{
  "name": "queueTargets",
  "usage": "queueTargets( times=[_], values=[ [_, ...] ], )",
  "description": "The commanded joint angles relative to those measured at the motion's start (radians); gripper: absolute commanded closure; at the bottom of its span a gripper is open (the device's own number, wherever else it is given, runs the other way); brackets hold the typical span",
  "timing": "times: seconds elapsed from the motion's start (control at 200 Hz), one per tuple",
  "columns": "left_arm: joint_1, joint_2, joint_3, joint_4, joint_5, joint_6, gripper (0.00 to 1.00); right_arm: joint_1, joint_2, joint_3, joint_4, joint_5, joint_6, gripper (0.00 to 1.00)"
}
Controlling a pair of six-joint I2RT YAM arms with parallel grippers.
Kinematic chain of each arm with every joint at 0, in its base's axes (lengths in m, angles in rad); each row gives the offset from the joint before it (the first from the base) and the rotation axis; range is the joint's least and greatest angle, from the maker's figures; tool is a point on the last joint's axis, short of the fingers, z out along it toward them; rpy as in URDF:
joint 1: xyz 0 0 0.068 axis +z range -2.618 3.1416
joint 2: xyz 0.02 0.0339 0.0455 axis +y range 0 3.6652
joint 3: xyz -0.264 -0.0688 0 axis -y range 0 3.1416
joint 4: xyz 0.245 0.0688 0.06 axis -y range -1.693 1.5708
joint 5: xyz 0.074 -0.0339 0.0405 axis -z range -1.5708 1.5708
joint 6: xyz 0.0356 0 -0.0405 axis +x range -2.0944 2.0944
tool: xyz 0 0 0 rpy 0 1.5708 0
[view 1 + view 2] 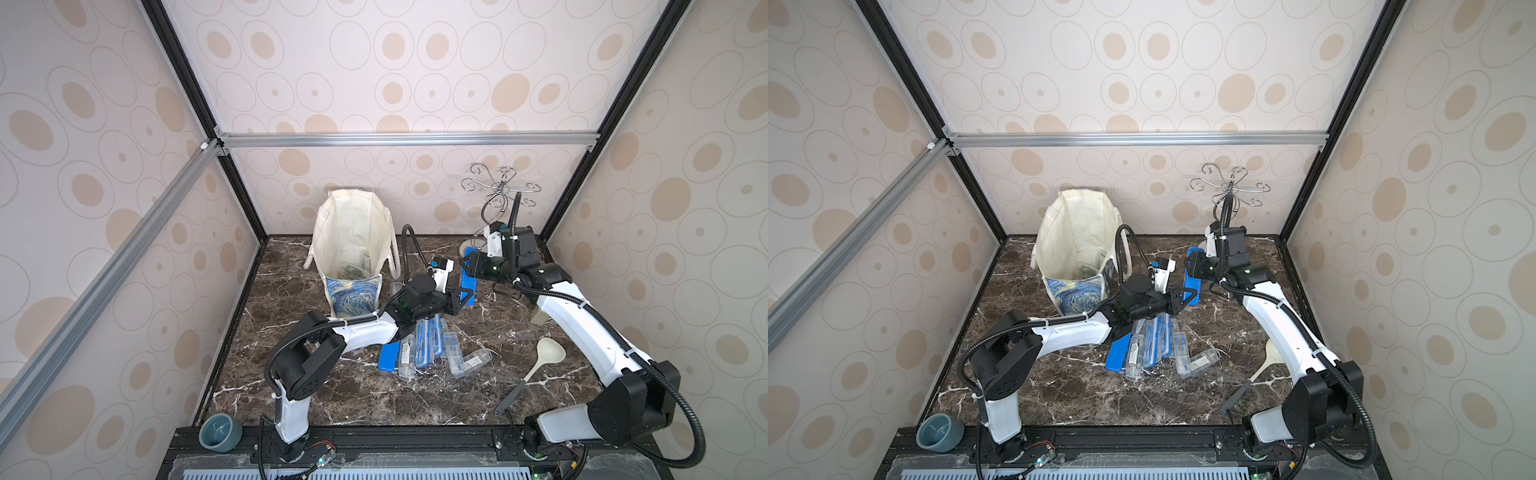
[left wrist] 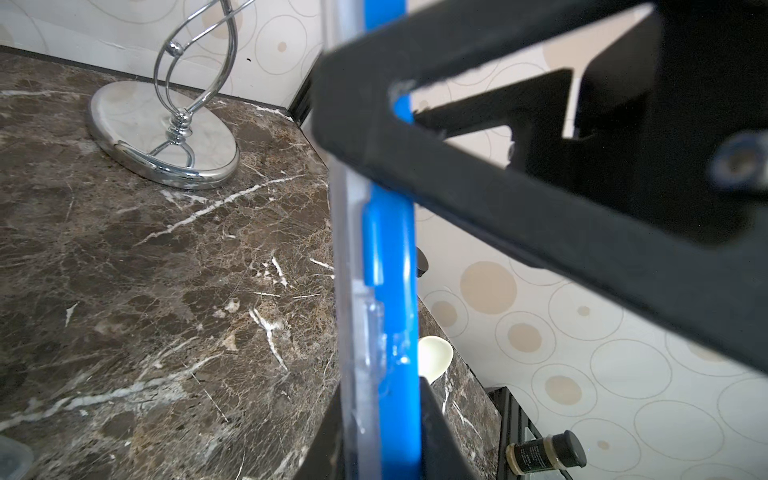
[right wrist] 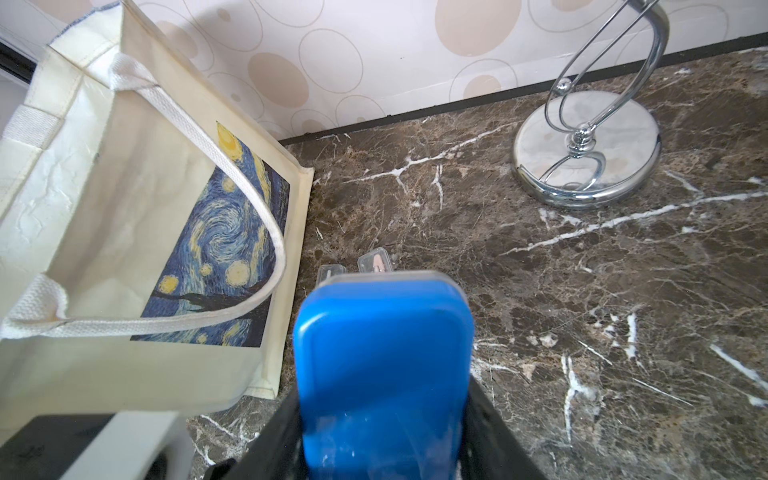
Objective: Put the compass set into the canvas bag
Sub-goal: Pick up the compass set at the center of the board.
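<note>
Presently, the compass set (image 1: 468, 280), a flat blue case with a clear lid, is gripped by both claws towards the back of the marble bench (image 1: 374, 395). It is near the canvas bag (image 1: 351, 301), on the bag's right and outside it, and appears lifted off the surface. The left claw (image 1: 464, 296) is nearly closed on the near end, its black fingers (image 2: 457, 166) pinching the case's edge. The right claw (image 1: 468, 266) is clamped about half open on the far end, with the blue face sitting between its fingers. The bag stands upright with its mouth open, and clear cases (image 1: 353, 270) lie at its bottom. A heap of other cases (image 1: 424, 345) lies on the bench under the left arm. A chrome stand (image 1: 498, 195) stands at the back right, and a pale ladle (image 1: 548, 353) lies towards the front right.
</note>
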State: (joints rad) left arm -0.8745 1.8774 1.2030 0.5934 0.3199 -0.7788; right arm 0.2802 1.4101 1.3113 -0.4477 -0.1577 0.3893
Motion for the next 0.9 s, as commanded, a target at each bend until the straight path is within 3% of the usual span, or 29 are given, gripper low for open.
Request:
queueTargets(
  times=[0.0,0.255,0.48,0.605,0.895],
  values=[
    [-0.013,0.001,0.031,0.081,0.041,0.000,0.83,0.004,-0.019,-0.007,0.023,-0.014,0.013,0.51],
    [-0.013,0.000,0.031,0.085,0.042,0.001,0.87,0.004,-0.014,-0.005,0.018,-0.020,0.011,0.46],
    [-0.014,-0.002,0.046,0.026,0.012,0.032,0.87,0.004,-0.042,-0.023,0.017,0.019,0.005,0.00],
    [-0.012,-0.009,0.059,-0.015,-0.008,0.061,0.87,-0.024,-0.083,-0.042,0.007,0.081,0.009,0.01],
    [-0.009,-0.036,0.211,-0.291,-0.135,0.198,0.87,-0.050,-0.288,-0.137,0.014,0.302,0.002,0.00]
  ],
)
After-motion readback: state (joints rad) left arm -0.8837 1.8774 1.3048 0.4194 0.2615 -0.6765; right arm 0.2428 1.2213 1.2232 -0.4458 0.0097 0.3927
